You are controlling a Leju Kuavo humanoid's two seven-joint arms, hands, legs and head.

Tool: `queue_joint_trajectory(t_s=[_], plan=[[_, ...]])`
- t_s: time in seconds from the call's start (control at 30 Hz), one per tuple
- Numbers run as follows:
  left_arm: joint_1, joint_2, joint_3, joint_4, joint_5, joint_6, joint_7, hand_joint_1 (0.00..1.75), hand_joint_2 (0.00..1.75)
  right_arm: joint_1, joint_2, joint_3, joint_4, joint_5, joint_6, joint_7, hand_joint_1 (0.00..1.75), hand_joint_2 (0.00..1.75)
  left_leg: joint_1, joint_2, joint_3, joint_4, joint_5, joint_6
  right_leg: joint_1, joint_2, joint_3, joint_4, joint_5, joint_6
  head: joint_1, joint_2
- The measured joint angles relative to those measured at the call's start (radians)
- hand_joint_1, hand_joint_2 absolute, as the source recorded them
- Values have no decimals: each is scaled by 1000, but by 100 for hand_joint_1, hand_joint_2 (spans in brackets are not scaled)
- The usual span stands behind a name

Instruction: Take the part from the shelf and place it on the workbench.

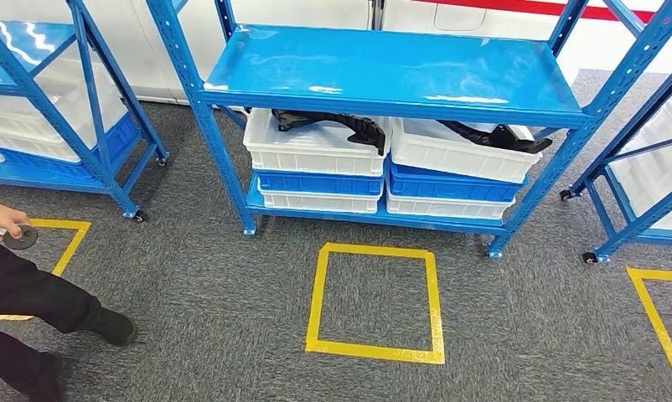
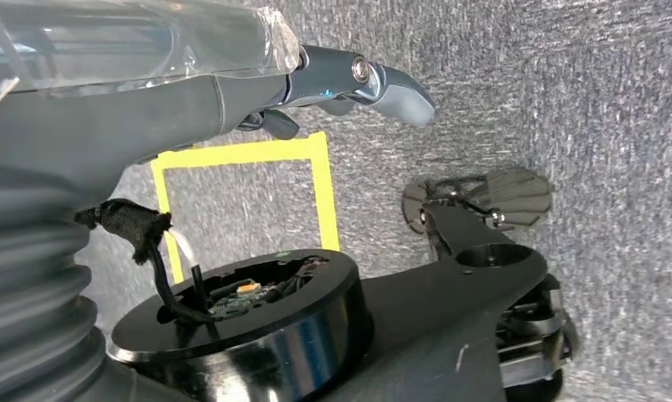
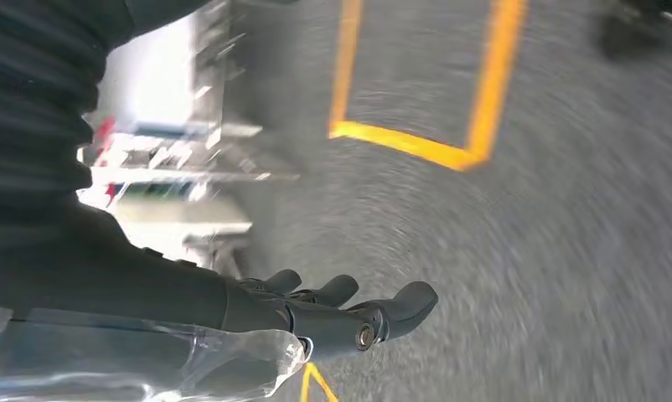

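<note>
- From the head camera, at the centre top of the frame, I see a blue shelf [image 1: 383, 75] with stacked white and blue bins on its lower level. A black part [image 1: 333, 126] lies in the top white bin [image 1: 316, 151] on the left, and a second black part [image 1: 496, 136] lies in the right white bin [image 1: 458, 155]. A yellow tape square [image 1: 376, 301] marks the grey carpet [image 1: 232, 276] below centre. At the left edge a person [image 1: 31, 293] in dark trousers holds a small round object.
- On the left wrist camera, my left hand [image 2: 349, 88] sits in the upper middle of the frame, fingers extended and apart over the carpet, holding nothing.
- On the right wrist camera, blurred, my right hand [image 3: 341, 310] lies low in the frame, fingers stretched out and empty.
</note>
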State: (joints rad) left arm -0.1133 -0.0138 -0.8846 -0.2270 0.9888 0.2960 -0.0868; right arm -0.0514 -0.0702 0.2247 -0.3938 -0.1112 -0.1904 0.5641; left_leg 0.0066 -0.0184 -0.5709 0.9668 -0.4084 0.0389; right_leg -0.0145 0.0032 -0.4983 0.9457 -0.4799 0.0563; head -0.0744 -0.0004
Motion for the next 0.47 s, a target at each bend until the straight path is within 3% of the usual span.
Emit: queue_joint_trajectory(t_s=[0.2, 0.47], plan=[[-2, 0, -29, 0, -35, -24, 16, 0, 175, -7, 43, 63, 64, 29, 93, 17, 0, 175, 1, 0, 3, -3, 1, -2, 1, 0, 1, 0, 0, -1, 0, 0], [4, 3, 5, -1, -179, -67, 25, 0, 175, 9, 60, 73, 93, 45, 121, -73, 0, 175, 1, 0, 3, -4, 1, -2, 1, 0, 2, 0, 0, -1, -1, 0]])
